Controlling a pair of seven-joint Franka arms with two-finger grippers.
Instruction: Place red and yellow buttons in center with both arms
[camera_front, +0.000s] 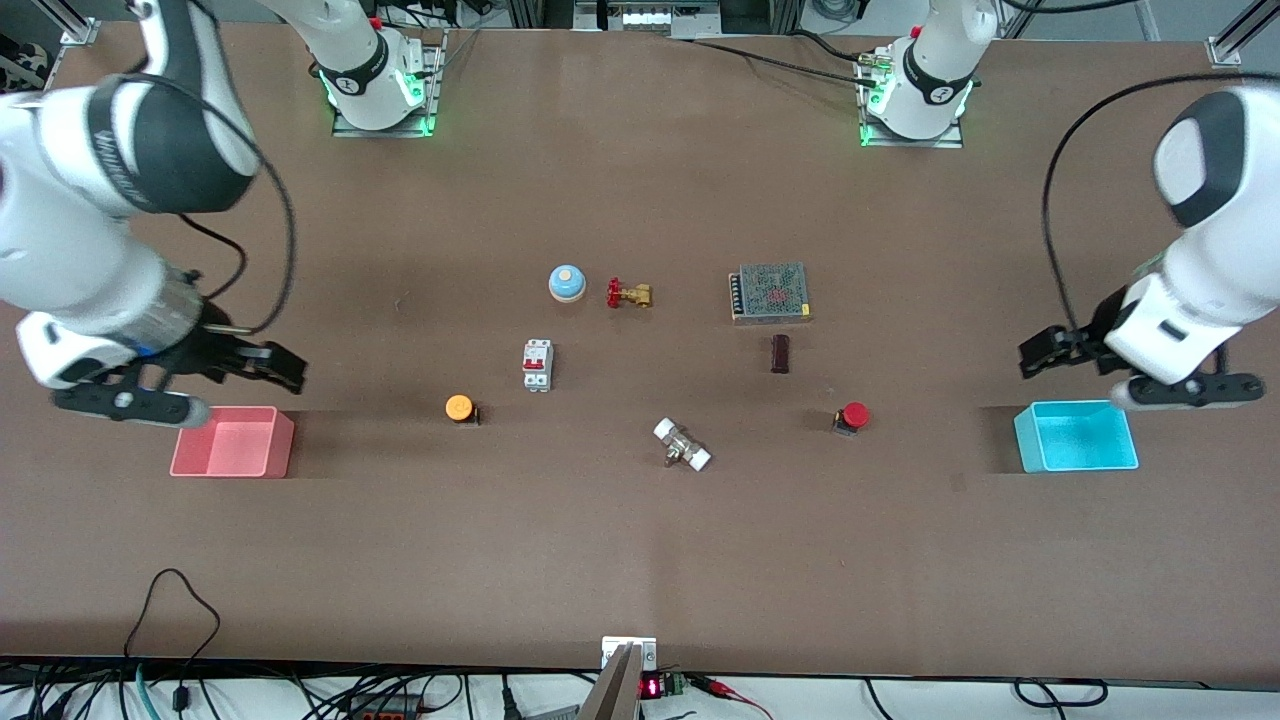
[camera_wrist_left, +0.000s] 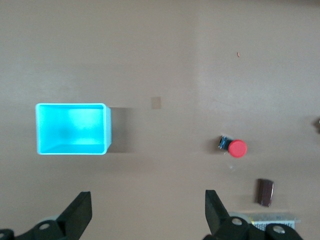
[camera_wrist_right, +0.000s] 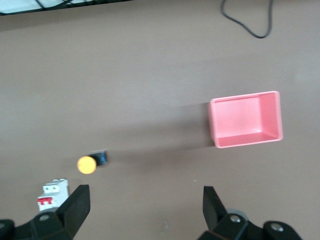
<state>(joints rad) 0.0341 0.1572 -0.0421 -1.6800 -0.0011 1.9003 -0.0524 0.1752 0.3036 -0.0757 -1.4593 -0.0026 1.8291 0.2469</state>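
The yellow button (camera_front: 459, 407) lies on the brown table toward the right arm's end; it also shows in the right wrist view (camera_wrist_right: 86, 164). The red button (camera_front: 853, 416) lies toward the left arm's end; it also shows in the left wrist view (camera_wrist_left: 237, 148). My right gripper (camera_front: 283, 366) is open and empty in the air over bare table beside the pink bin; its jaws (camera_wrist_right: 145, 207) hold nothing. My left gripper (camera_front: 1036, 354) is open and empty in the air over bare table beside the cyan bin; its jaws (camera_wrist_left: 148, 210) hold nothing. Both buttons are apart from the grippers.
A pink bin (camera_front: 232, 442) and a cyan bin (camera_front: 1076, 436) stand at the table's two ends. Between the buttons lie a blue-and-white bell (camera_front: 567, 283), a red-handled brass valve (camera_front: 628, 295), a white breaker (camera_front: 537, 365), a white-capped fitting (camera_front: 682, 445), a meshed power supply (camera_front: 769, 292) and a dark block (camera_front: 780, 354).
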